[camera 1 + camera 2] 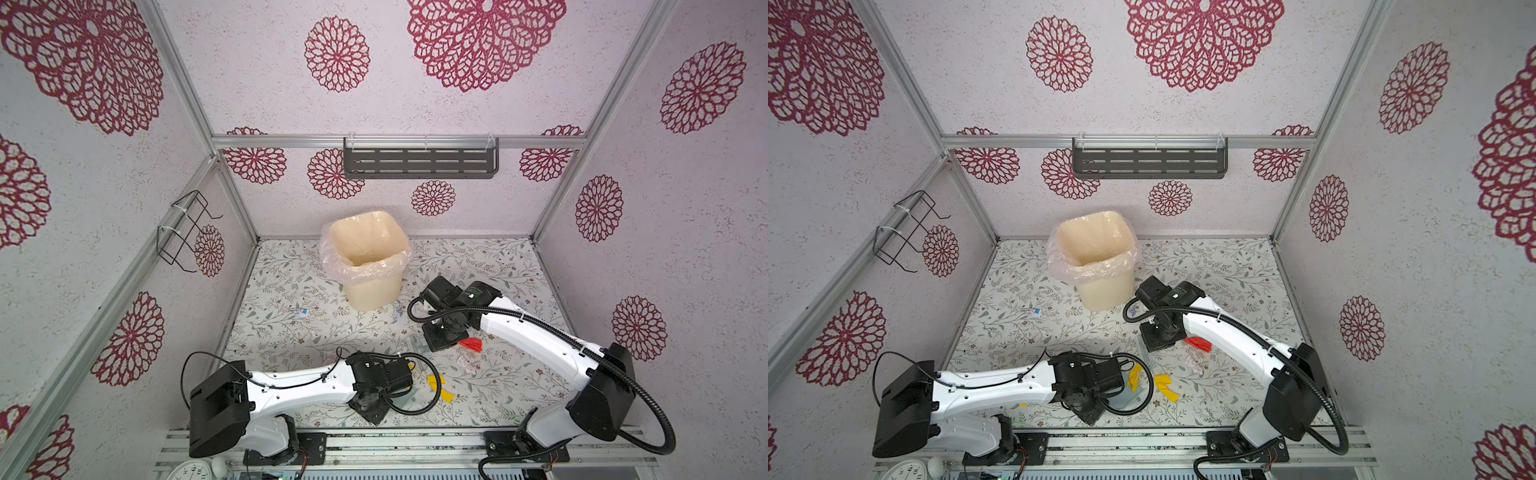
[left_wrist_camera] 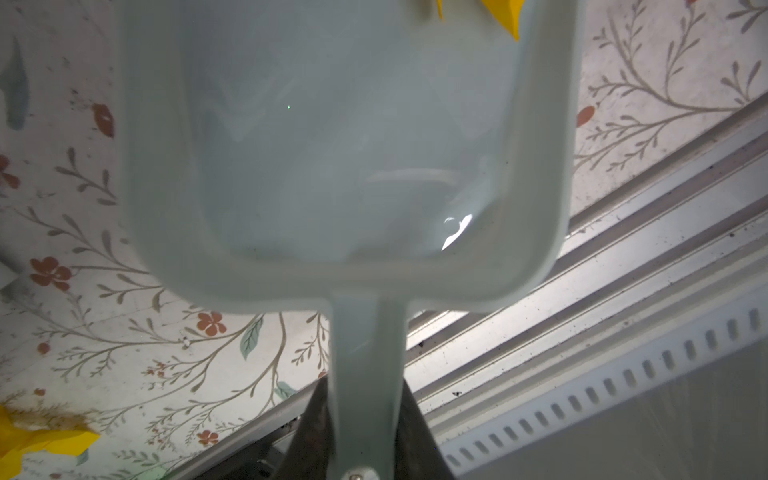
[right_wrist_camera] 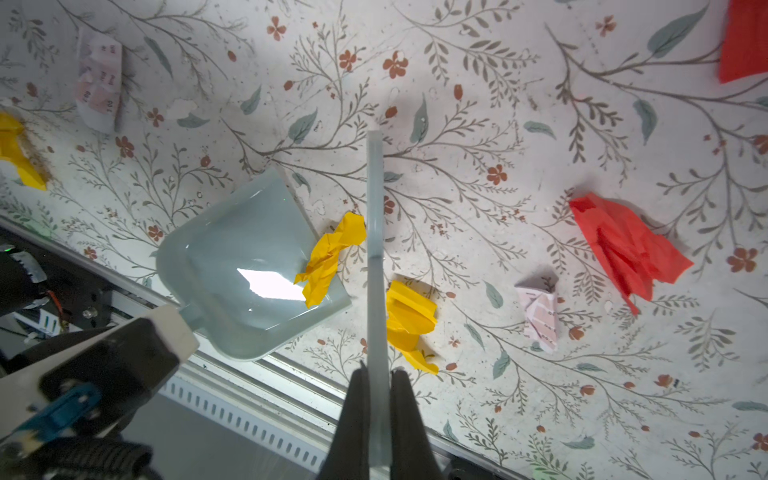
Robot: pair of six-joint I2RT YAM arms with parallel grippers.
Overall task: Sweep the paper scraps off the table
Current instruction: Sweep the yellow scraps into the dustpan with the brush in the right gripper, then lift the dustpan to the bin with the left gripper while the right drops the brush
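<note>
Pale blue plastic dustpan (image 3: 241,266) sits at the near edge of the table (image 3: 457,124), its handle clamped in the left gripper (image 2: 365,395). The right gripper (image 3: 379,374) pinches a slim pale blue handle (image 3: 374,249). The paper scraps (image 3: 328,257) lie scattered: one yellow on the pan's lip, red and pinkish ones apart. The pinkish ones carry printed digits like "00".

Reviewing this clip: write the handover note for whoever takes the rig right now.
Left gripper: shut on the handle of the pale blue plastic dustpan, held at the front edge of the leaf-printed white table.
Right gripper: shut on a slim pale blue tool handle; bristles not visible.
Done: one crumpled yellow paper scrap lies on the pan's lip.
Left: second yellow scrap, pale pink scrap, red scrap and others on the table; no scraps show in the cream lined bin.
</note>
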